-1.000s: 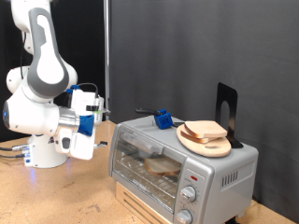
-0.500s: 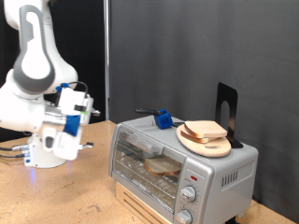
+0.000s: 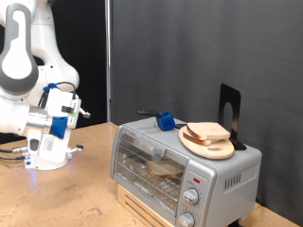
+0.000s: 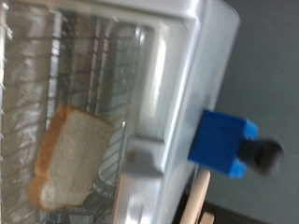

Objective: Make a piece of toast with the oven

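Observation:
The oven (image 3: 180,163) is a small silver toaster oven standing at the exterior view's lower right, its glass door shut. A slice of pale bread, the piece of toast (image 3: 166,168), lies on the wire rack inside. The wrist view shows it behind the glass too (image 4: 70,154). Two more slices lie stacked on a round wooden plate (image 3: 204,144) on top of the oven. My gripper (image 3: 80,113) is at the exterior view's left, well away from the oven, and holds nothing that I can see. Its fingers do not show in the wrist view.
A blue block with a dark handle (image 3: 167,120) sits on the oven's top, and it also shows in the wrist view (image 4: 222,142). A black stand (image 3: 229,109) rises behind the plate. The robot base (image 3: 43,151) stands on the wooden table (image 3: 66,199).
My arm has swung to the exterior view's left, away from the oven. The oven, the plate and the slices have not moved.

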Controlling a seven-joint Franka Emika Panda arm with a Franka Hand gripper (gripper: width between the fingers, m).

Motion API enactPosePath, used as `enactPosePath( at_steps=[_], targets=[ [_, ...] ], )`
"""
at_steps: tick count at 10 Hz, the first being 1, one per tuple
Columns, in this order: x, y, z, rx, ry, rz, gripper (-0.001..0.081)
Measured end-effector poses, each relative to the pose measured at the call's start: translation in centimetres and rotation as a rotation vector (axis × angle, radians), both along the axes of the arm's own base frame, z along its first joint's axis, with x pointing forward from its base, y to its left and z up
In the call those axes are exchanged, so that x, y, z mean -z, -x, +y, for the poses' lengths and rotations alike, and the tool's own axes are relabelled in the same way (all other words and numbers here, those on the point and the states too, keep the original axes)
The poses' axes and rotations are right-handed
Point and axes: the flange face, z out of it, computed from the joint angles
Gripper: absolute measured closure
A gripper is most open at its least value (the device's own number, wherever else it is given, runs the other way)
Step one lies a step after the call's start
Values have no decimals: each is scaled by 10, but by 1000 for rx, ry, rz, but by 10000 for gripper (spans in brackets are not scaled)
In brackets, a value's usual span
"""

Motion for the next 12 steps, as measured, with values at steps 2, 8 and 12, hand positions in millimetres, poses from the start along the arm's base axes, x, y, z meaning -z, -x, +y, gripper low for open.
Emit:
enactPosePath(
  at_steps=[2, 8, 12],
  targets=[
    [-3, -26, -12, 13, -15, 57, 11],
    [3, -74, -20, 10, 29, 41, 11],
    [5, -115, -18, -165, 27, 68, 11]
  ],
)
